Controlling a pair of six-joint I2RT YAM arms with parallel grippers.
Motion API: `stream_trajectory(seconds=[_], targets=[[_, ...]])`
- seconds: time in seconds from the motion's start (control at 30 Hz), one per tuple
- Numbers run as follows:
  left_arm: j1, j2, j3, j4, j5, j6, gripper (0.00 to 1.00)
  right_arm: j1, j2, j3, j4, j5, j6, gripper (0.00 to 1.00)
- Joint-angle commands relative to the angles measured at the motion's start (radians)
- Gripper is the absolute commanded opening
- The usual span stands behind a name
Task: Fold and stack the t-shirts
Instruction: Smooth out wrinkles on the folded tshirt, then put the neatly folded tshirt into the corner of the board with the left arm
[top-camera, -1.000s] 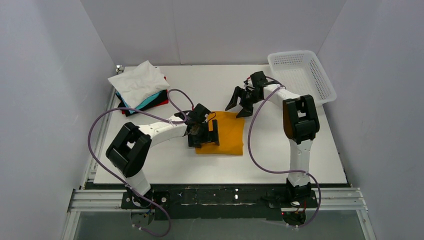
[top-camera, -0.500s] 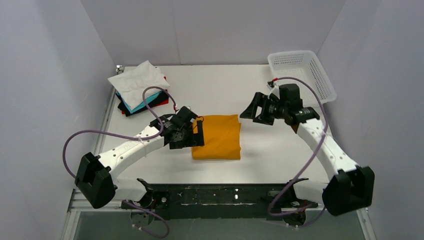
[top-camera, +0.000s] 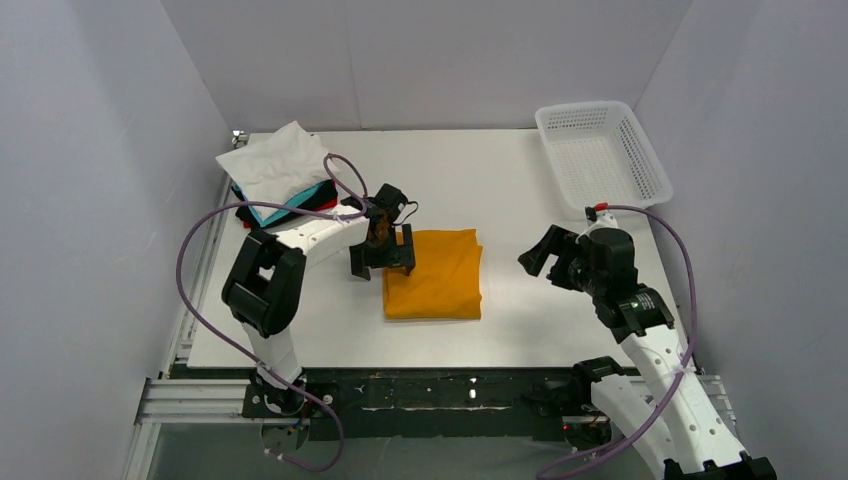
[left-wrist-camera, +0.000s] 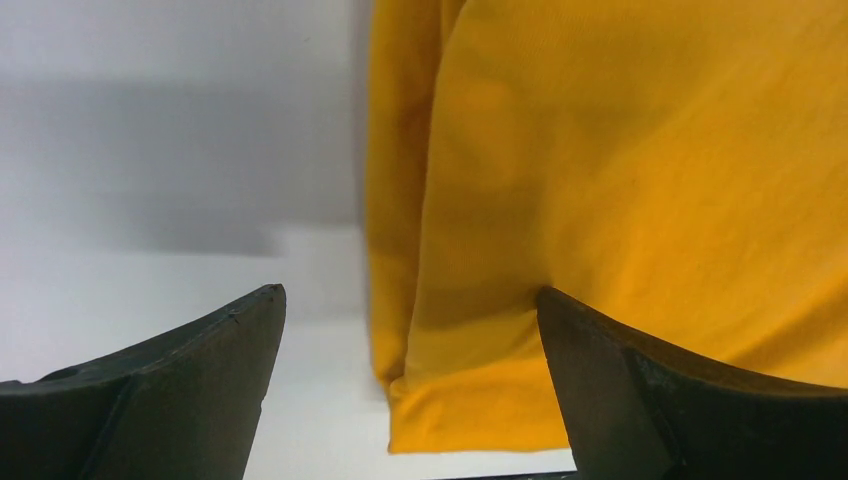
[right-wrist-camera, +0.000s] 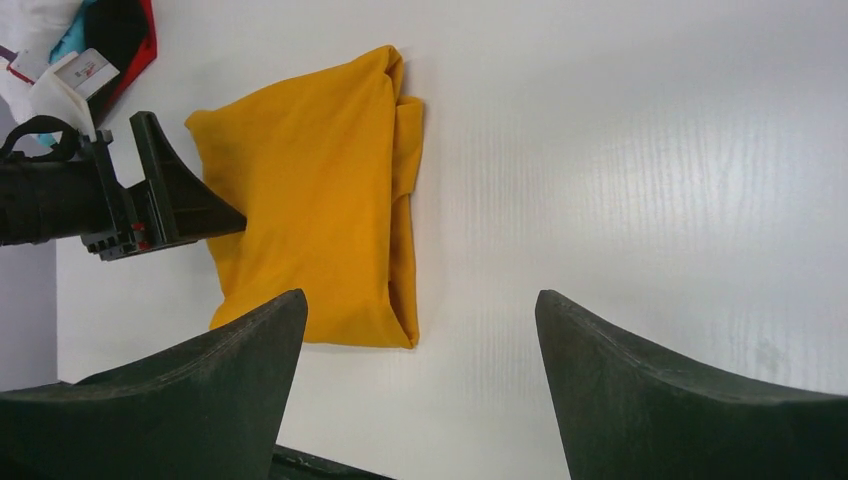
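A: So, what's on your table?
B: You have the basket at 2 o'clock and the stack of folded shirts at 10 o'clock, white on top.
A: And the orange shirt?
B: Folded flat at the centre. Your left gripper is at its 9 o'clock edge, jaws apart, with one finger over the cloth and the other over bare table. Your right gripper hangs at the shirt's 3 o'clock, well apart from it, jaws spread wide.
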Motion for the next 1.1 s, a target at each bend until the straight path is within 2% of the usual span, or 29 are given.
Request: stream_trajectory(seconds=[0.0, 0.17, 0.27, 0.33, 0.47, 0.5, 0.57, 0.6, 0.7, 0.93, 1.07], targets=[[-0.001, 0.067, 0.015, -0.024, 0.102, -0.035, 0.98, -0.003, -0.044, 0.0, -0.042, 0.085, -0.053, 0.92], [-0.006, 0.165, -0.017, 0.042, 0.145, -0.101, 0.98, -0.003, -0.057, -0.008, -0.06, 0.103, -0.102, 0.92], [-0.027, 0.209, -0.042, 0.102, 0.148, -0.132, 0.89, -0.003, -0.046, -0.027, -0.05, 0.102, -0.123, 0.92], [-0.053, 0.235, -0.033, 0.101, 0.134, -0.136, 0.77, -0.003, -0.032, -0.026, -0.06, 0.094, -0.129, 0.92], [-0.109, 0.271, 0.012, 0.046, 0.038, -0.136, 0.39, -0.004, -0.02, -0.02, -0.068, 0.087, -0.141, 0.92], [-0.114, 0.283, 0.027, 0.033, 0.025, -0.134, 0.33, -0.004, -0.021, -0.02, -0.069, 0.088, -0.143, 0.92], [-0.122, 0.307, 0.071, -0.026, -0.015, -0.143, 0.03, -0.004, -0.024, -0.022, -0.075, 0.097, -0.144, 0.92], [-0.123, 0.321, 0.106, -0.084, -0.047, -0.148, 0.0, -0.004, -0.027, -0.022, -0.078, 0.104, -0.143, 0.92], [-0.124, 0.348, 0.238, -0.25, -0.17, -0.133, 0.0, -0.004, -0.039, -0.027, -0.077, 0.1, -0.143, 0.92], [-0.12, 0.348, 0.504, -0.551, -0.564, -0.066, 0.0, -0.004, -0.049, -0.034, -0.068, 0.103, -0.144, 0.92], [-0.099, 0.37, 0.662, -0.672, -0.666, -0.018, 0.0, -0.004, -0.046, -0.026, -0.075, 0.111, -0.148, 0.91]])
